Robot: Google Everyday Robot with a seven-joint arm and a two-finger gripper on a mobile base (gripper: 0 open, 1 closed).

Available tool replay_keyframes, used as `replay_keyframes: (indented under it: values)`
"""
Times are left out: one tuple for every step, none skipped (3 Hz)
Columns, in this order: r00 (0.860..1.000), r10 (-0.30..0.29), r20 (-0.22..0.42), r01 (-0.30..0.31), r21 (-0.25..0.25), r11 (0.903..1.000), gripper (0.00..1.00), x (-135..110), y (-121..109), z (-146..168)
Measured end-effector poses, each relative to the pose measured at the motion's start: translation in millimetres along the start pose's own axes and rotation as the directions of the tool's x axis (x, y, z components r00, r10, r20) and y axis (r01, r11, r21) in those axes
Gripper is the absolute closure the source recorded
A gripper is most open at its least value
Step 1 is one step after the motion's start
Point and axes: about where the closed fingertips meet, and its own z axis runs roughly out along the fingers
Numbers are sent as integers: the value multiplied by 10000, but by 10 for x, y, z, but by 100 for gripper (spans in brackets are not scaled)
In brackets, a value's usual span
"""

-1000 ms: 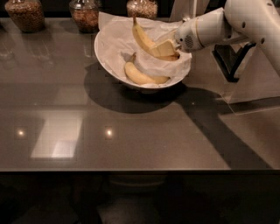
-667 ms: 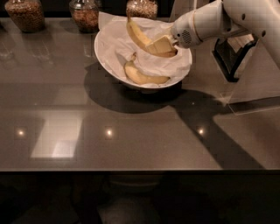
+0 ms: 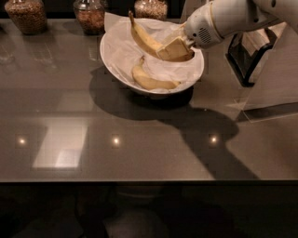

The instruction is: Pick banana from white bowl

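Observation:
The white bowl [image 3: 116, 62] with a crumpled paper liner stands at the back middle of the grey table. My gripper [image 3: 174, 49] reaches in from the right and is shut on the banana [image 3: 145, 39], the longer, straighter one with a thin stem pointing up and left. The banana is lifted off the liner and hangs tilted over the bowl. A shorter, curved banana [image 3: 151, 81] lies in the bowl below it.
Three glass jars of grain [image 3: 27, 15] [image 3: 90, 15] [image 3: 151, 8] stand along the table's back edge. A dark chair frame [image 3: 244, 56] is at the right behind my arm. The table's front edge runs across the lower part of the view.
My gripper has risen and moved left with the banana in it. The banana has come up from the liner. The curved banana has stayed in place.

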Motion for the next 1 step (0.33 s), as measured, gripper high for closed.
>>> replay_keyframes:
  values:
    - [9986,-64,-517,56,-156,9999,100,-18,221,-292]
